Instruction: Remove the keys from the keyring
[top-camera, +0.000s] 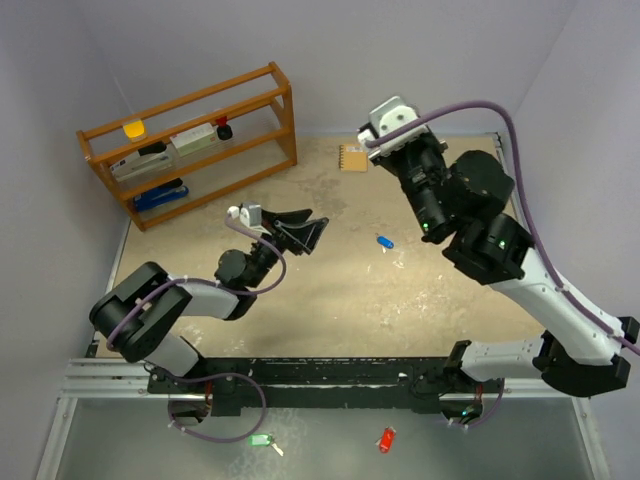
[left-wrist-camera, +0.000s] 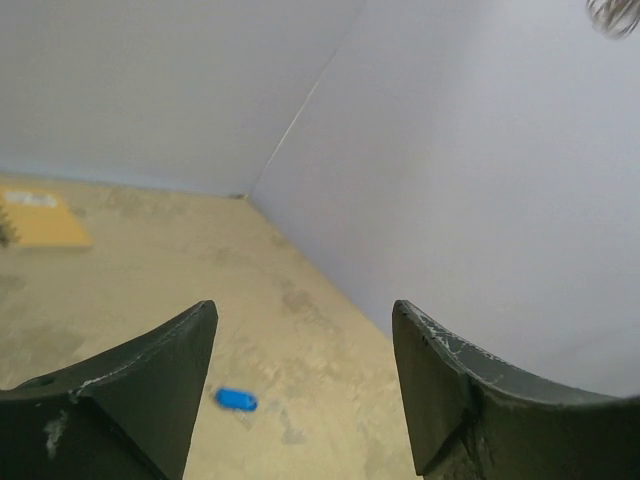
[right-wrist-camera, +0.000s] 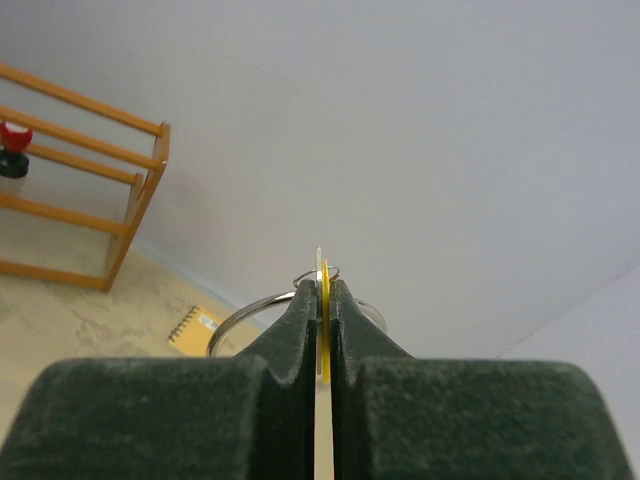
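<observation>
Keyring (right-wrist-camera: 240, 311): one thin silver wire loop, up off the table (top-camera: 330, 290), curving out to the left from behind the right claw's fingertips.
Rack (top-camera: 190, 140): one, wooden, far left corner; a yellow piece, a white box, a red-and-black knob, a black item and a blue item on its shelves; box label too small to read.
Green tag (top-camera: 260, 439): one, on the near ledge below the arm bases, well left of the red one; no writing legible.
Left gripper (left-wrist-camera: 302, 312): claw spread wide, nothing between the fingers, hanging over mid-table and pointing right.
Notepad (top-camera: 352, 157): one, tan, spiral-bound, flat at the far edge; pale patch on the cover, unreadable.
Blue key (top-camera: 385, 241): one, lying alone on the table right of centre, apart from both grippers.
Red tag (top-camera: 386, 439): one, same near ledge; nothing readable on it.
Right gripper (right-wrist-camera: 322, 290): raised over the far right of the table, fingers pressed together, pinching one yellow key (right-wrist-camera: 325, 300) edge-on.
Silver edge (right-wrist-camera: 318, 255): one thin strip just left of the yellow, sticking up past the fingertips; what it is, cannot tell.
Small loop (right-wrist-camera: 318, 272): one, tiny wire ring right at the fingertips, around the two pinched pieces.
</observation>
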